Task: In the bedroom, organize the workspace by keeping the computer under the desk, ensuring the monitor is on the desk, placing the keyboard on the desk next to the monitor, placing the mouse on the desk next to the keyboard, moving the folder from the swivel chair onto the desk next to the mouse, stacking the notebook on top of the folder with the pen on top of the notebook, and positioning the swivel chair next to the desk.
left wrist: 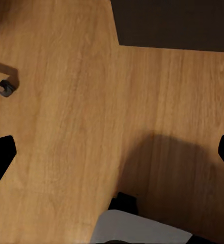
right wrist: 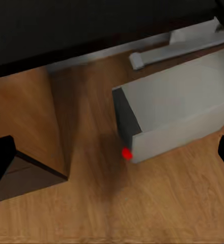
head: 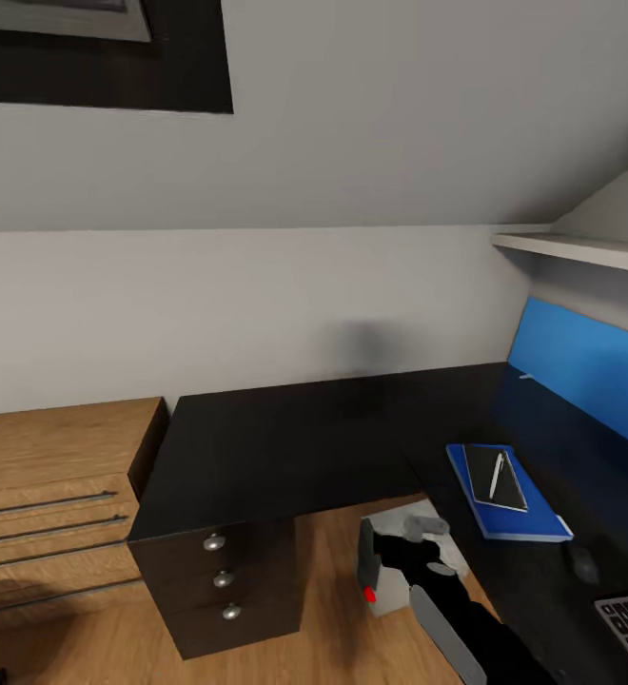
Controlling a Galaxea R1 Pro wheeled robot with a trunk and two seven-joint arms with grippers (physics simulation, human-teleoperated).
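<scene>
Lying on the black notebook [head: 496, 477] atop the blue folder [head: 507, 495] on the desk [head: 285, 447], the pen [head: 496, 477] is stacked, while both grippers, right [right wrist: 112, 152] and left [left wrist: 112, 152], gape wide and empty above the floor [left wrist: 66, 127], the right near the computer [right wrist: 178, 109].

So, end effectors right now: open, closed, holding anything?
Left end effector: open, empty, over bare floor.
Right end effector: open, empty, above the computer.

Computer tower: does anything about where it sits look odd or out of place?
Slightly. The computer stands on the floor turned at an angle to the edge of the desk, and in the head view it pokes out from under the desktop rather than sitting fully beneath. Nothing looks damaged.
</scene>
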